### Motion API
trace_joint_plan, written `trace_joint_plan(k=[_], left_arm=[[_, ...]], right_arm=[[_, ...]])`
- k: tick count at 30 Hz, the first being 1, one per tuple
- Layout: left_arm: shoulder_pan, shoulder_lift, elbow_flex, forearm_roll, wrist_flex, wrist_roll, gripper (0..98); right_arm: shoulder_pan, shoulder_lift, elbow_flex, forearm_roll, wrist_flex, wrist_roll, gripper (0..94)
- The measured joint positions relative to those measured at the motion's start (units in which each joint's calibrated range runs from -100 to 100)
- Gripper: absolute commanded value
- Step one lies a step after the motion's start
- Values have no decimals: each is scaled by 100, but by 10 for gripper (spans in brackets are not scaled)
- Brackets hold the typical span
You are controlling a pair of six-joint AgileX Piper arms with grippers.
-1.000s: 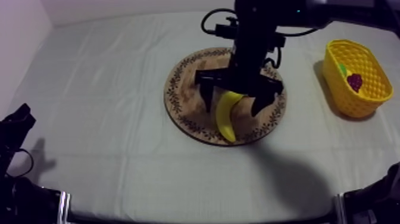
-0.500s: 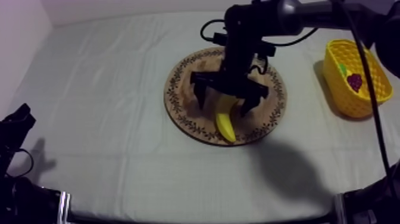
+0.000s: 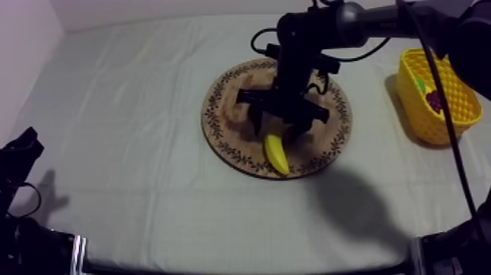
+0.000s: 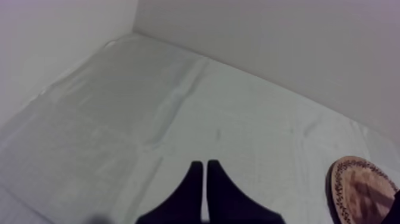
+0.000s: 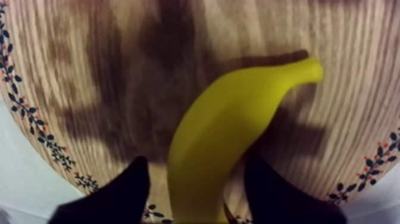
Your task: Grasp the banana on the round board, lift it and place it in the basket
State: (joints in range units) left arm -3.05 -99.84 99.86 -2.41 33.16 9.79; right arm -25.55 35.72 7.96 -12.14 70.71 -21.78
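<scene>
The yellow banana (image 3: 276,153) lies on the round wooden board (image 3: 226,110), towards its front edge. My right gripper (image 3: 280,130) is down over the banana's far half, and the arm reaches in from the upper right. In the right wrist view the banana (image 5: 226,137) runs between the two black fingers (image 5: 128,190) of my right gripper (image 5: 196,164). They stand open at either side of it, with a strip of board (image 5: 119,59) showing beside the left finger. My left gripper (image 4: 205,170) is shut on nothing, low over the cloth at the table's left.
The yellow basket (image 3: 409,99) stands at the table's right edge and holds a bunch of grapes (image 3: 436,99) and something green. My left arm (image 3: 20,157) rests at the lower left. The board's rim (image 4: 363,190) lies to the right of my left gripper.
My right gripper has come down lower over the banana and its fingers have drawn closer together around it. The banana and my left arm have stayed put.
</scene>
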Motion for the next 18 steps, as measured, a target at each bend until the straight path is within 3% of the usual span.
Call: trace_joint_plan(k=[8, 18], left_arm=[[0, 0, 0, 0, 0, 0, 1], [0, 0, 0, 0, 0, 0, 1]], right_arm=[[22, -63, 210, 61, -239, 8, 191], [34, -201, 395, 182, -334, 58, 150]])
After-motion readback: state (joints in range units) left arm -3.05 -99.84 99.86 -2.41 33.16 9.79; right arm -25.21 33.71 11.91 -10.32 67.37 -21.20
